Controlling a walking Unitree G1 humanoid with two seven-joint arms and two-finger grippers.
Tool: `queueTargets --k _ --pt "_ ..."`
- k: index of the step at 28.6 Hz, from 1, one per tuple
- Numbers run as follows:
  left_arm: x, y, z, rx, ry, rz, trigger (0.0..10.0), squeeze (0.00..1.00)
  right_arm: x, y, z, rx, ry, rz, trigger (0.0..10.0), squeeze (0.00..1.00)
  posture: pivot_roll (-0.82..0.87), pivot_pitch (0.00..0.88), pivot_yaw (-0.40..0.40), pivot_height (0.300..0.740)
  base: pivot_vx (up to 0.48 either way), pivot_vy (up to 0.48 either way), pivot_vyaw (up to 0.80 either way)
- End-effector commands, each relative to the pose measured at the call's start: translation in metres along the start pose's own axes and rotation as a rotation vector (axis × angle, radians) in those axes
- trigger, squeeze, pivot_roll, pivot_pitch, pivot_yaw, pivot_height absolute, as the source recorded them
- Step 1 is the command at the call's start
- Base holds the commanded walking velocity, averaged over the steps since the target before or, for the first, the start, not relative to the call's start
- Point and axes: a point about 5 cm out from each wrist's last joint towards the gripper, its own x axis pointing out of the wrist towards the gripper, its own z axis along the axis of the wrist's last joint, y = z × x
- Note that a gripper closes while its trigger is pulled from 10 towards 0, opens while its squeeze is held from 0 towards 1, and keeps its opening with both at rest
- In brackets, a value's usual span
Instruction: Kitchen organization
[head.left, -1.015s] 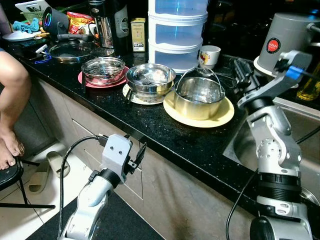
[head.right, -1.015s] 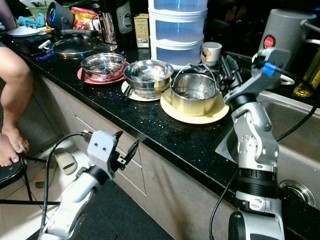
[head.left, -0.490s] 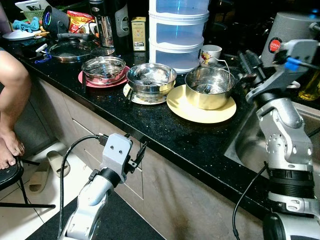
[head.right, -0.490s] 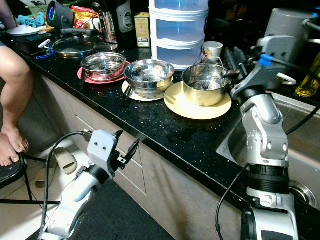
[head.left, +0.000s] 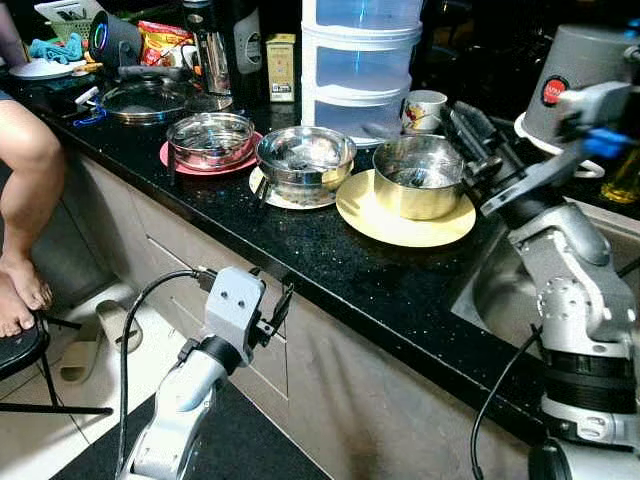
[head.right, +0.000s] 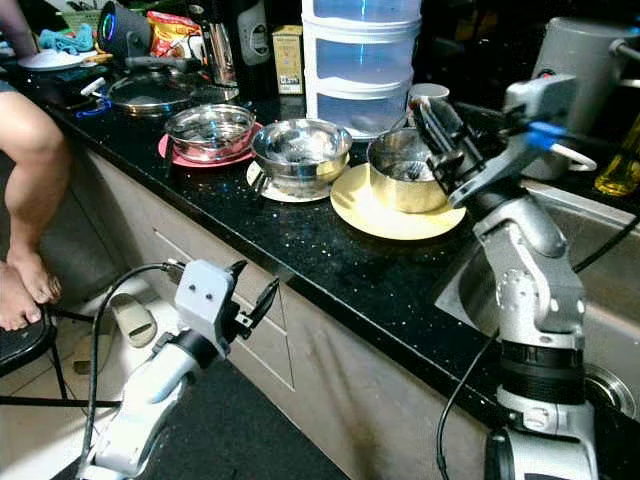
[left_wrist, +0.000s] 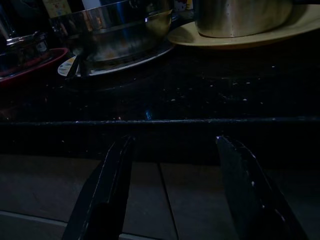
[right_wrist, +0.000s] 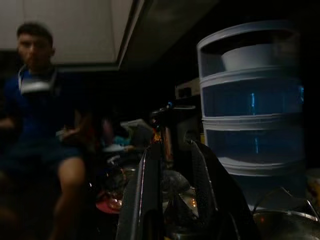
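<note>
A steel pot (head.left: 418, 178) stands on a yellow plate (head.left: 400, 222) on the black counter (head.left: 300, 255). My right gripper (head.left: 458, 118) hovers just above the pot's right rim, its fingers pointing up and back, a narrow gap between them and nothing held. The right wrist view shows the pot's thin wire handle (right_wrist: 280, 194) standing up in an arch above the rim. To the pot's left sit a steel bowl (head.left: 305, 160) on a pale saucer and a lidded steel bowl (head.left: 210, 140) on a pink plate. My left gripper (head.left: 278, 303) hangs open below the counter edge.
A stacked blue-and-white container (head.left: 360, 60) and a mug (head.left: 425, 108) stand behind the pot. The sink (head.left: 510, 290) lies to the right, with a grey appliance (head.left: 590, 70) behind it. A seated person's leg (head.left: 25, 190) is at the left, with slippers (head.left: 100, 340) on the floor.
The pot slid right across the yellow plate, its wire handle held up by my right gripper. Now the handle still stands up and the gripper has risen clear of it.
</note>
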Motion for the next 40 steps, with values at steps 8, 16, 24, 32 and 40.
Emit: queueTargets --k 8,16,24,32,40 --pt "-0.002 -0.007 0.009 0.031 -0.055 -0.066 10.0 0.0 -0.002 -0.017 -0.003 0.037 0.018 -0.108 10.0 0.0 -0.04 0.0 -0.017 0.74 0.0 0.0 -0.08" --pt "-0.001 -0.016 0.022 0.075 -0.116 -0.097 10.0 0.0 -0.006 -0.023 -0.001 0.048 0.021 -0.146 10.0 0.0 -0.04 0.0 -0.016 0.74 0.0 0.0 -0.74" --pt "0.0 -0.017 0.023 0.075 -0.12 -0.102 10.0 0.0 -0.009 -0.035 -0.001 0.029 0.025 -0.238 10.0 0.0 -0.04 0.0 -0.014 0.74 0.0 0.0 -0.79" --pt "-0.001 -0.018 0.022 0.08 -0.116 -0.104 10.0 0.0 -0.012 -0.042 -0.001 0.011 0.031 -0.286 10.0 0.0 -0.05 0.0 -0.01 0.74 0.0 0.0 -0.79" --pt "0.0 -0.017 0.022 0.078 -0.112 -0.093 10.0 0.0 -0.015 -0.05 -0.015 -0.097 0.157 -0.359 10.0 0.0 -0.04 0.0 -0.016 0.74 0.0 0.0 -0.79"
